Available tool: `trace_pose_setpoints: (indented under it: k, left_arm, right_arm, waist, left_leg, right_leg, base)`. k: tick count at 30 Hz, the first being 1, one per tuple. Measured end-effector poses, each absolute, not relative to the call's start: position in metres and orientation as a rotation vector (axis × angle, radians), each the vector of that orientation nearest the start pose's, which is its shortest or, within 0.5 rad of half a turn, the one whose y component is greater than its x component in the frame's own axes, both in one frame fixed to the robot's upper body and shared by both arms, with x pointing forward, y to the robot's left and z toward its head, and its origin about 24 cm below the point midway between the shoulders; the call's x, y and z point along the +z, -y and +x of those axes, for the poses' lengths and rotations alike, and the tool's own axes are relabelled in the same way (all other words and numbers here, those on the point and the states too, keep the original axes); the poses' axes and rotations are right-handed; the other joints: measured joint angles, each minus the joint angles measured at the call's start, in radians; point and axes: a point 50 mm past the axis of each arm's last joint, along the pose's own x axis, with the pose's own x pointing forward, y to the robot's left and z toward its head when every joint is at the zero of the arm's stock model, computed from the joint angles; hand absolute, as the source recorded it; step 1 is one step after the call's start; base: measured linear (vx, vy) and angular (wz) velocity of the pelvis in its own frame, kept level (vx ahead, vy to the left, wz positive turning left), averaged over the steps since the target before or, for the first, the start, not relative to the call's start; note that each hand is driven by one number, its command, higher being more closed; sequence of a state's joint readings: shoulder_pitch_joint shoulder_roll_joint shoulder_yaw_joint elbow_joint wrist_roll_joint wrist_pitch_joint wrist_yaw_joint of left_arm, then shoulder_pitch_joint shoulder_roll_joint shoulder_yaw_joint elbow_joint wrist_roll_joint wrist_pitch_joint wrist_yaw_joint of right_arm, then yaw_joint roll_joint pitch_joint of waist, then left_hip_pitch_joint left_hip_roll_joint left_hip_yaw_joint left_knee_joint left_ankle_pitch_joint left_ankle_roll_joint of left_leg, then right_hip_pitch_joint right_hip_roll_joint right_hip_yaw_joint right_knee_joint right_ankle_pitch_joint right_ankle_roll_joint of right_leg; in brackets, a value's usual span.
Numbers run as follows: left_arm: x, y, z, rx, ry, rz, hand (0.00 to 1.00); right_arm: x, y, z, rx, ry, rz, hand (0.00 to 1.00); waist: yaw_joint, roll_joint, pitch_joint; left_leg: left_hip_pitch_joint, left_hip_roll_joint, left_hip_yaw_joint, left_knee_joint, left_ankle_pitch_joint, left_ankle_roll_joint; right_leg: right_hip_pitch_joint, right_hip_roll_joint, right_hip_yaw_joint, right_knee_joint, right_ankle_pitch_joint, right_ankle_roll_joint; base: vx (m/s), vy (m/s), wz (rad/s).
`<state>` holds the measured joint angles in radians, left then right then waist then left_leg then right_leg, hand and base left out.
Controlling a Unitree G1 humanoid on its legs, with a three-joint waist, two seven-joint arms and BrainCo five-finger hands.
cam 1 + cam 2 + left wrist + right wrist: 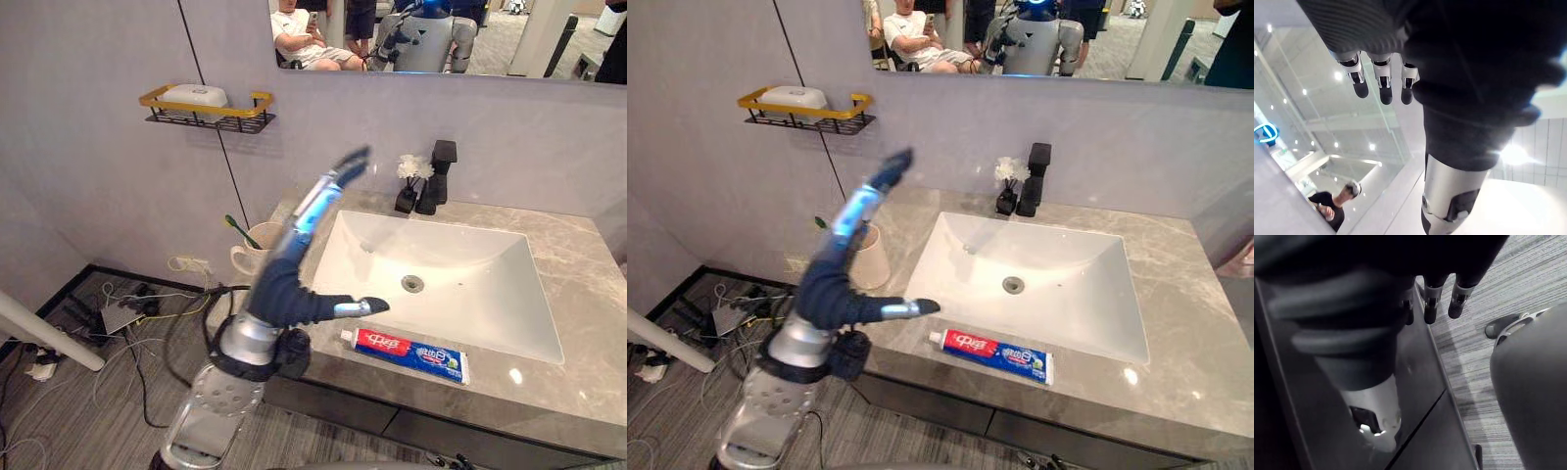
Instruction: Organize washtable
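Raised at the sink's (460, 284) left rim, the robot's left hand (289, 284) is spread open, fingers straight, thumb out, holding nothing. One toothpaste tube (407, 352) lies flat on the worktop (588, 323) along the sink's front edge, near the thumb, untouched. One cup (247, 260) holding one toothbrush (240, 231) stands left of the sink. One black tap (436, 176) rises behind it. The right hand (1458, 298) hangs relaxed and empty, low beside a dark cabinet front.
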<state>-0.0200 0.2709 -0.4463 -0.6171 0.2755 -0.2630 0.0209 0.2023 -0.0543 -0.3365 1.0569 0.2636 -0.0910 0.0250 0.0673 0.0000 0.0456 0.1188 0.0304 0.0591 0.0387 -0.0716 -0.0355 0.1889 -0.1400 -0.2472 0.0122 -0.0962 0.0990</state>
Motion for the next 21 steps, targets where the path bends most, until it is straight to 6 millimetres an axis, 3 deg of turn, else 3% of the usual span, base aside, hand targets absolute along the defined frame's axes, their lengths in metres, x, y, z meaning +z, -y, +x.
trace_pose_setpoints:
  k: [12, 21]
  left_arm:
    - [0.123, -0.017, 0.194, -0.785, 0.669, 0.479, 0.00]
    - [0.104, -0.001, 0.204, -0.886, 0.608, 0.594, 0.00]
  right_arm:
    - [-0.165, 0.218, 0.037, -0.553, -1.086, 0.335, 0.00]
    - [-0.163, 0.220, 0.041, -0.562, -1.063, 0.338, 0.00]
  waist:
    - [-0.012, -0.009, -0.002]
    - [-0.046, -0.009, -0.001]
  left_leg:
    - [-0.005, 0.000, 0.021, -0.007, 0.000, 0.000]
    - [0.006, 0.005, 0.028, -0.040, 0.016, -0.008]
  right_leg:
    - [-0.020, -0.004, 0.011, 0.007, 0.000, 0.000]
    - [-0.031, -0.002, 0.023, 0.007, 0.000, 0.000]
  base:
    - [-0.02, -0.006, -0.04]
    - [-0.01, -0.007, -0.04]
